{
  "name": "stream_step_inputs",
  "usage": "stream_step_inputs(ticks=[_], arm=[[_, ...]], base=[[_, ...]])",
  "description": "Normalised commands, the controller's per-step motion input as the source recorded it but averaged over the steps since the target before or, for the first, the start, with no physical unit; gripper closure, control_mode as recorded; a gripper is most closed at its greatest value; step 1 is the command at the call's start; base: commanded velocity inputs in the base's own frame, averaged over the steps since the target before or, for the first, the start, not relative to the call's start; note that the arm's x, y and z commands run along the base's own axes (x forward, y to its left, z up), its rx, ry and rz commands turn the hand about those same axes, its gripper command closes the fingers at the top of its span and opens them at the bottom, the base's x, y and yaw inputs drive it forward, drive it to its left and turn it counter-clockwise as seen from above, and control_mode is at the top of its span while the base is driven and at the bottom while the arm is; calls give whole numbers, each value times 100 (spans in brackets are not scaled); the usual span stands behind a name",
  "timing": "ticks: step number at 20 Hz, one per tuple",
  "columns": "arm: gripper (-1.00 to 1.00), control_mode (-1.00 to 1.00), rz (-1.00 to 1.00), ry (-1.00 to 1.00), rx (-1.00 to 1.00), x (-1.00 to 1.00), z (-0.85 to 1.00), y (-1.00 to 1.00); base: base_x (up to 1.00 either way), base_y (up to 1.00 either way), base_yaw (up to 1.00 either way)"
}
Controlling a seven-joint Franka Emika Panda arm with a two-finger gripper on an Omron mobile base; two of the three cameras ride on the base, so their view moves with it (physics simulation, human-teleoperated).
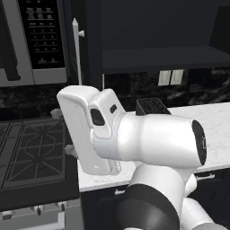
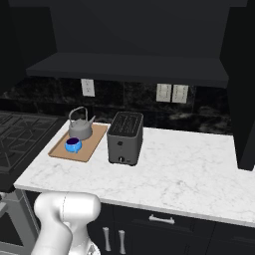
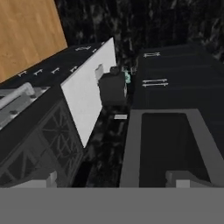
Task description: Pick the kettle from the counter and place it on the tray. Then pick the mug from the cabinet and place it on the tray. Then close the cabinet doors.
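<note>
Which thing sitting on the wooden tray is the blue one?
The small round blue mug, at the near edge of the tan wooden tray. The grey metal kettle behind it is bigger, with a tall loop handle.

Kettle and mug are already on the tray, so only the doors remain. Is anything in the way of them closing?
Nothing visible blocks the doors: the shelf edge is bare, and the kettle, mug and toaster sit well below it.

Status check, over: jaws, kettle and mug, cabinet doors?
Jaws open, holding nothing. Kettle and mug both on the tray. Cabinet open, door swung out; doors left to close.
</note>
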Motion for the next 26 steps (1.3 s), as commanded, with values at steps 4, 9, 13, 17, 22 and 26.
stream_step_inputs(ticks=[4,9,13,17,22,26], arm=[[-100,-100,-23,0,5,42,0,24],[-100,-100,-37,1,0,39,0,7],[-100,-100,-35,0,0,28,0,7],[-100,-100,-33,0,0,39,0,9],[-100,-100,-31,2,0,30,0,0],[-100,-100,-29,6,0,26,0,-10]], base=[[0,0,0],[0,0,0],[0,0,0],[0,0,0],[0,0,0],[0,0,0]])
